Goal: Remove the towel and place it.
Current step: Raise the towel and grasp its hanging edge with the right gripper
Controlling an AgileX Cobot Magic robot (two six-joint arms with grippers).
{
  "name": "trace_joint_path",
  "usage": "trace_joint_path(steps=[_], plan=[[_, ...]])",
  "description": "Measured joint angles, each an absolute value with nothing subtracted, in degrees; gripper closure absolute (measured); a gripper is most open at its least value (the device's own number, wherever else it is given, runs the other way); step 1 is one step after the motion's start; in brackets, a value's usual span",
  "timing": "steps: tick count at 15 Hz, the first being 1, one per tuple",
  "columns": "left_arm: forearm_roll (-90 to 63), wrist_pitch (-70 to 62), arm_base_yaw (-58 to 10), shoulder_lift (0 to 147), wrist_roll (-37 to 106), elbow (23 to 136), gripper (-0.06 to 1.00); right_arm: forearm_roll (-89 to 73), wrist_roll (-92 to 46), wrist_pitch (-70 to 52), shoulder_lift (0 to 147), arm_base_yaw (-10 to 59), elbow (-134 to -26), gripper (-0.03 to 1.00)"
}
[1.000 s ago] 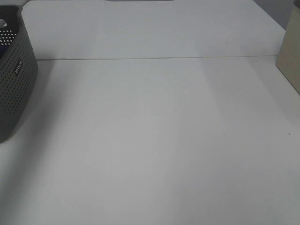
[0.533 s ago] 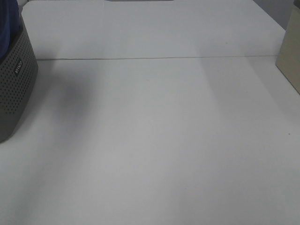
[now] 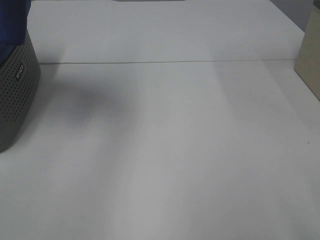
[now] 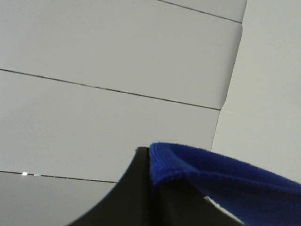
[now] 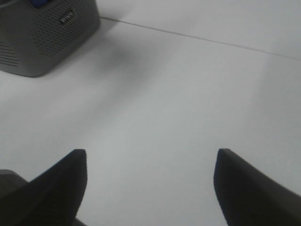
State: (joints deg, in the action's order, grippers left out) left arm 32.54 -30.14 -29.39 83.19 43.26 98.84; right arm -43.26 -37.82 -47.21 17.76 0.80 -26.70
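The royal-blue towel (image 3: 13,24) hangs above the grey perforated basket (image 3: 15,95) at the far left edge of the exterior high view. Only its lower part shows there, and the arm holding it is out of frame. In the left wrist view my left gripper (image 4: 149,159) is shut on a folded edge of the towel (image 4: 216,181), high over the white table. My right gripper (image 5: 150,162) stands open above bare table with nothing between its fingers (image 5: 66,181). The basket (image 5: 47,33) lies some way off from it, with a bit of the blue towel (image 5: 44,3) showing over its rim.
A beige box (image 3: 311,50) stands at the right edge of the white table (image 3: 175,150). A thin seam (image 3: 165,62) runs across the table at the back. A soft shadow lies on the table just right of the basket.
The towel has risen out of the basket: a second ago the basket's rim showed, now blue cloth covers it. The shadow beside the basket has grown. The right gripper stays open.
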Motion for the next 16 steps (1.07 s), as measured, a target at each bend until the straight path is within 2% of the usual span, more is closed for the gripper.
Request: trace_joint_path(steps=[4,5,6,7,11,16], plan=[[32.54,-30.14,-33.80,83.19,43.26,98.84,0.94,-71.45,-71.10,-48.30,34.15,0.80,-26.70,0.23],[32.54,-30.19,-34.78,83.19,43.26,98.84,0.94,-79.35,-79.47,-50.48,39.13,0.80,-26.70,0.23],[32.54,-30.19,-37.07,83.19,43.26,98.84,0.94,-91.16,-93.97,-56.95,50.82,0.80,-26.87,0.23],[32.54,-30.19,-38.39,83.19,43.20,98.84,0.94,-94.54,-99.58,-60.16,56.26,0.80,-27.50,0.23],[32.20,-27.90,-42.17,83.19,42.06,98.84,0.94,-98.15,-108.92,-68.58,74.71,1.32,-35.41,0.23],[29.62,-24.06,-42.23,83.19,38.10,98.84,0.94,-99.24,-108.75,-65.83,93.33,12.32,-52.54,0.23]])
